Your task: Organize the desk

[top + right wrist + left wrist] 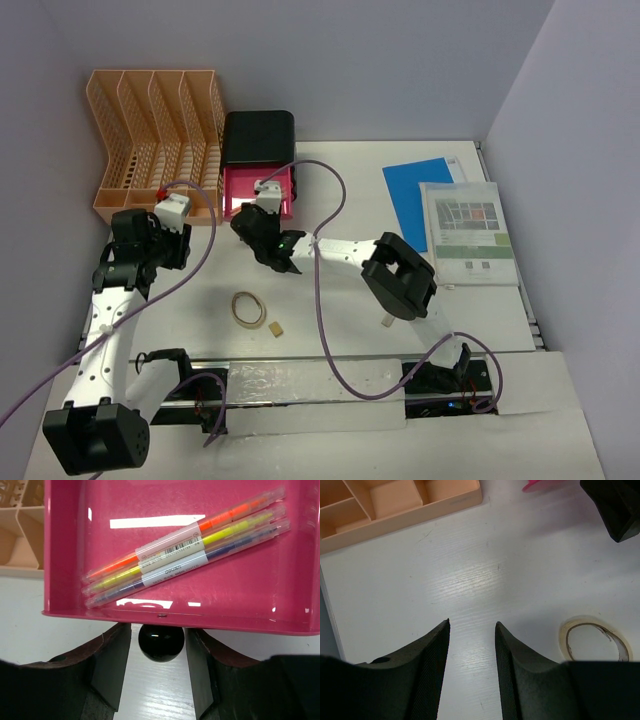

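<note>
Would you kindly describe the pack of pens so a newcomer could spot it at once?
At the back of the large white desk, beside the peach plastic file rack, a black box has its pink drawer open. The pack lies slantwise inside: three slim pens, orange, yellow and blue, bound by a white barcode label.

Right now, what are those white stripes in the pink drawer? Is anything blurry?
Right wrist view: the stripes are light glaring off the glossy drawer; the pens look sharp. Left wrist view: a paler sheen lies on the desk. Top view: even light, only faint shadows.
</note>
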Robot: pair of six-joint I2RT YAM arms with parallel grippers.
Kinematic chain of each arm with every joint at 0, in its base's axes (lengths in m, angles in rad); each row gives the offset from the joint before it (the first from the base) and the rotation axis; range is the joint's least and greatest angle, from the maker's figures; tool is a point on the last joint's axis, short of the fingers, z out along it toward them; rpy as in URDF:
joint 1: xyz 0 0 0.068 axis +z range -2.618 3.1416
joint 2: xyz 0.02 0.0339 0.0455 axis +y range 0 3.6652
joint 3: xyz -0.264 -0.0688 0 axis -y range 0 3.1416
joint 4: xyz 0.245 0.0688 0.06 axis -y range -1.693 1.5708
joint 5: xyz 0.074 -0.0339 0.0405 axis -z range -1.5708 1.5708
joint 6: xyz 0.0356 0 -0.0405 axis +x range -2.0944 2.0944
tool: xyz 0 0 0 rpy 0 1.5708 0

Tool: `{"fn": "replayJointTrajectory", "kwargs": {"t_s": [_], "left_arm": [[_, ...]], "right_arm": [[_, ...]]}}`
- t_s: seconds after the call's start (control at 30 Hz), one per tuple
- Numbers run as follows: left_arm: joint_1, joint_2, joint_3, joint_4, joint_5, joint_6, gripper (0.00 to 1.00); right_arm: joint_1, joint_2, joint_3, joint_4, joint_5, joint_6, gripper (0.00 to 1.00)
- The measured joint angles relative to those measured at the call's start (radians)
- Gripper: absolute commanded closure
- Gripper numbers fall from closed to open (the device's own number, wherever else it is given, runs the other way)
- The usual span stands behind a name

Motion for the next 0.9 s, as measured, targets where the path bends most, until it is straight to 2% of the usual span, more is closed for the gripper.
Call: {"fn": "replayJointTrajectory", "kwargs": {"t_s": [0.3,0.5,0.9], "left_arm": [[0.000,0.011,0.000,-0.001,0.007,0.001,0.52],[0.000,0.013,0.000,-0.001,0.011,0.004,0.53],[0.000,0.013,0.000,-0.007,0.025,0.008,0.53]], "right_arm": [[-0.040,0.000,0.042,0.070,0.003,-0.019,0.46],[-0.075,0.015,0.126,0.102,0.005,-0.037,0.46],[-0.154,0.165,0.313,0.165,-0.010,-0.083,0.46]]}}
